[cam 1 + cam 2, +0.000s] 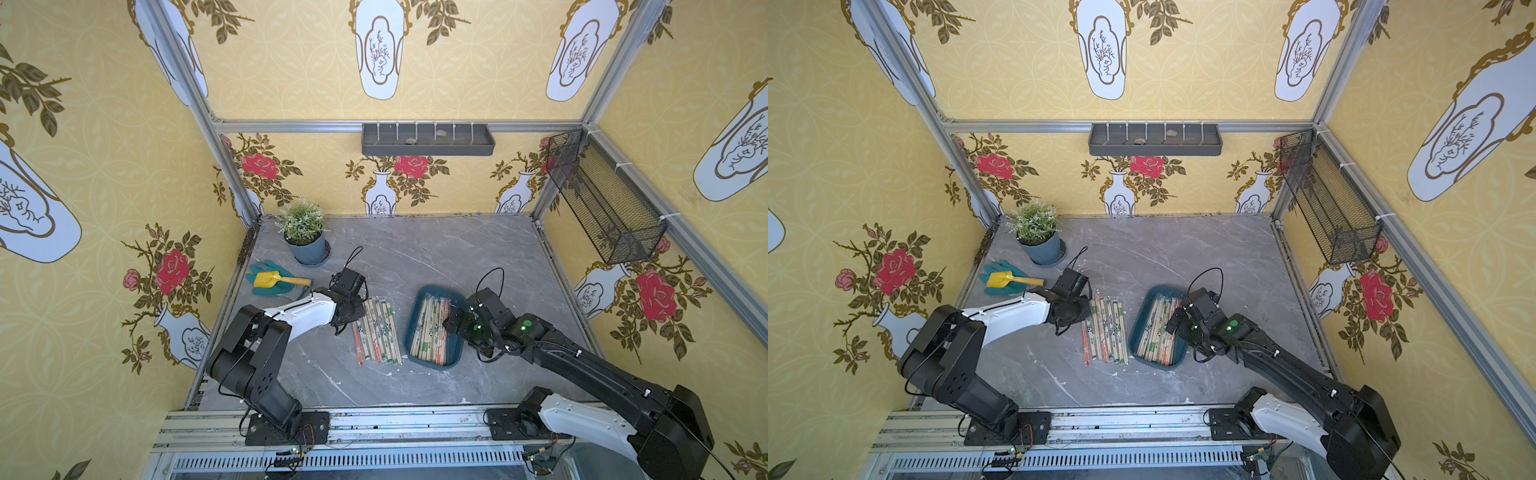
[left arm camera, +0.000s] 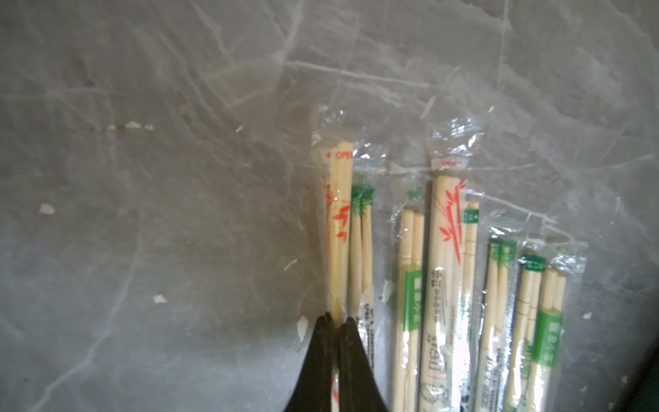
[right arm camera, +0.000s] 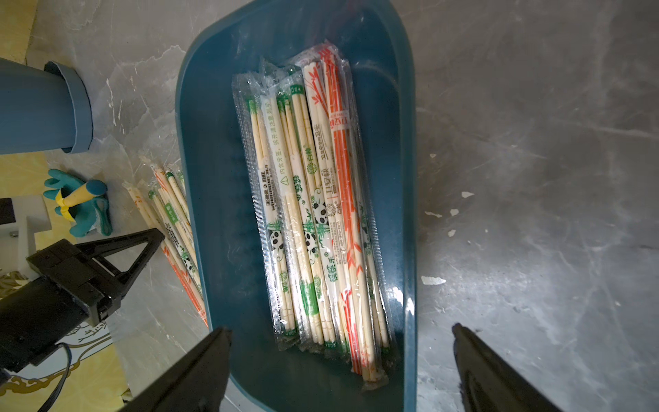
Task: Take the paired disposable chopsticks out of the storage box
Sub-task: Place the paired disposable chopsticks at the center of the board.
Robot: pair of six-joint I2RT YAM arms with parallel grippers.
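In both top views the teal box [image 1: 432, 365] lies central, chopsticks [image 1: 430, 332] inside, a row [image 1: 379, 332] of pairs just beside it. Left wrist view: left claw [image 2: 337, 320] pinched shut on a red-printed pair [image 2: 337, 221] at the row's edge. Right wrist view: right claw [image 3: 340, 328] spread wide above the box's end. Slick sleeves could let neighbouring pairs lift together.

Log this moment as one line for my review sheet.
left gripper: shut on red-printed chopstick pair, beside laid-out row | right gripper: open at teal storage box | box: sleeved pairs inside
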